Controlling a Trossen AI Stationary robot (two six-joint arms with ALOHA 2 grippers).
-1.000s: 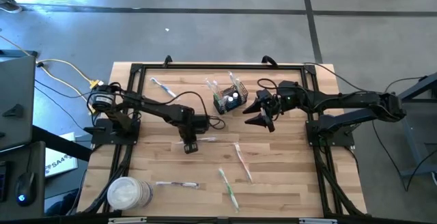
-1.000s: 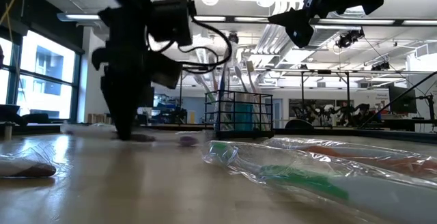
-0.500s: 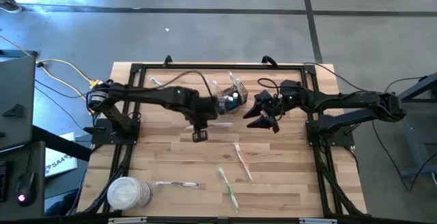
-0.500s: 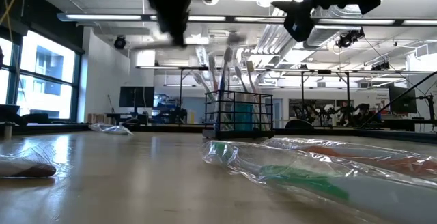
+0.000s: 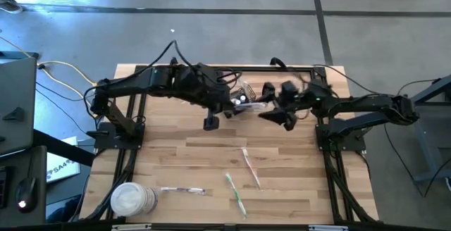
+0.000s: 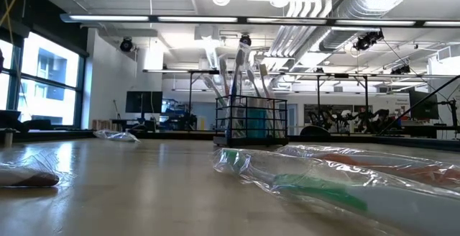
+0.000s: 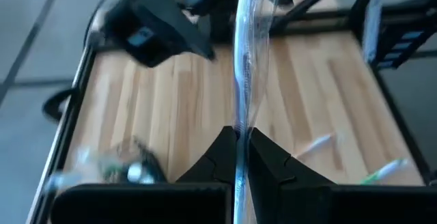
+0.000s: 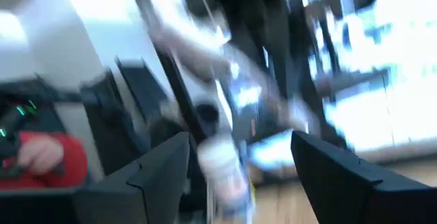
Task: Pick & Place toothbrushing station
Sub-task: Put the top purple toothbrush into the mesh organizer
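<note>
- The left gripper (image 7: 237, 157) is clamped on a clear-wrapped toothbrush (image 7: 246, 60) — its fingers pinch the wrapper, which stands up between them.
- The small black wire-mesh basket (image 6: 251, 120), the toothbrushing station, sits just beside that gripper at the far middle of the wooden table (image 5: 176, 160), toothbrushes upright in it.
- The right gripper (image 5: 282, 113) hangs with fingers apart — the basket lies between it and the left one.

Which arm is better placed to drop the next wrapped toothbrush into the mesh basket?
Left. The left gripper is shut on a wrapped toothbrush and raised close beside the basket. The right gripper is open, holding nothing, on the basket's other side.
</note>
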